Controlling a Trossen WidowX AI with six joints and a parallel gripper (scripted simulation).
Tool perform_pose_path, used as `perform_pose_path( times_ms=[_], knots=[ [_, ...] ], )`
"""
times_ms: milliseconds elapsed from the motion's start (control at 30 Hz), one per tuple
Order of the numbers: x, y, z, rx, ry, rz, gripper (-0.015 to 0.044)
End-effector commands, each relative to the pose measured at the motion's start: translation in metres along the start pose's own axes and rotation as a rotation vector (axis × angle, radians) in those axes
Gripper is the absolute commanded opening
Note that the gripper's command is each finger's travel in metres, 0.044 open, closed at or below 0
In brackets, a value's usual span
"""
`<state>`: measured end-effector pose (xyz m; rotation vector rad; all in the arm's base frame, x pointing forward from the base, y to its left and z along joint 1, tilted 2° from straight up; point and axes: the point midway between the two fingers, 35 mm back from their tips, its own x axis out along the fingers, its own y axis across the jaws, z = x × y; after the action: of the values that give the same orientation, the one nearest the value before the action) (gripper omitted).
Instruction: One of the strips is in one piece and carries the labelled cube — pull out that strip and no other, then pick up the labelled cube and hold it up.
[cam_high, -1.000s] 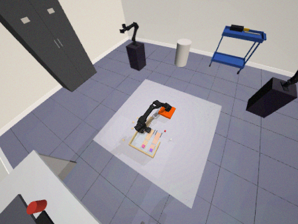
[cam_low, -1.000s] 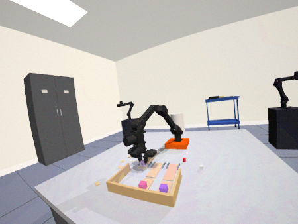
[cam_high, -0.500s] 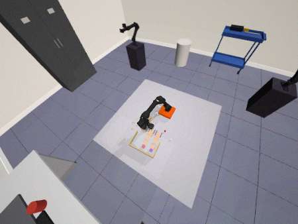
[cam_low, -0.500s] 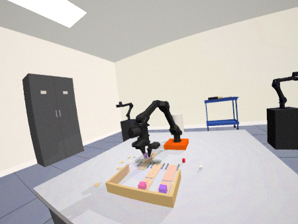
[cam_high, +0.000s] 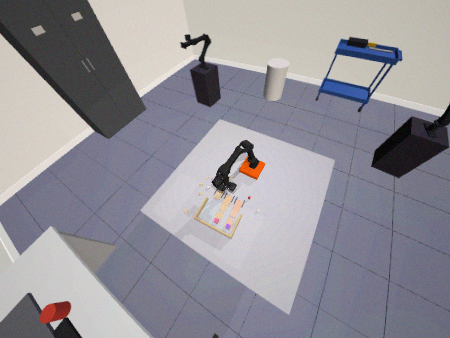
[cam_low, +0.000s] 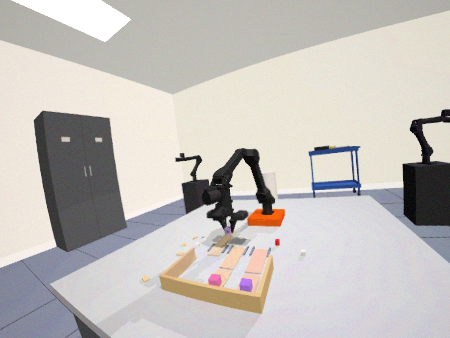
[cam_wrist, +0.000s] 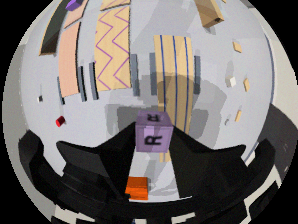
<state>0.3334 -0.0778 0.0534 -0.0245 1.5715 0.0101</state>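
Observation:
My gripper (cam_wrist: 152, 125) (cam_low: 228, 231) is shut on the light purple cube (cam_wrist: 153, 137) (cam_low: 228, 229), marked R on two faces. It holds the cube above the blue-lined wooden strip (cam_wrist: 172, 65) (cam_low: 216, 251), which lies in one piece on the table and passes under the gripper. The zigzag strip (cam_wrist: 112, 50) (cam_low: 233, 257) and the plain pink strip (cam_wrist: 69, 60) (cam_low: 256, 260) each show a break across them. A magenta cube (cam_low: 215, 280) sits at the zigzag strip's far end, a violet cube (cam_low: 245, 284) (cam_wrist: 74, 4) at the pink strip's.
A low wooden border (cam_low: 215, 295) (cam_wrist: 209, 15) surrounds the strips' far ends. Short grey guides (cam_wrist: 134, 75) flank the strips. Small tan pieces (cam_wrist: 237, 47) (cam_low: 145, 278) lie to one side, a red piece (cam_wrist: 60, 121) (cam_low: 277, 242) to the other. The orange base (cam_low: 266, 217) (cam_high: 252, 169) is behind.

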Motion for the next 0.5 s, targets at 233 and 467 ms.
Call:
perform_pose_path(
  times_ms=[233, 467],
  knots=[
    [0.003, 0.01, -0.035, 0.006, 0.001, 0.004, 0.0],
    [-0.024, 0.009, -0.035, 0.006, 0.001, 0.004, 0.0]
  ],
)
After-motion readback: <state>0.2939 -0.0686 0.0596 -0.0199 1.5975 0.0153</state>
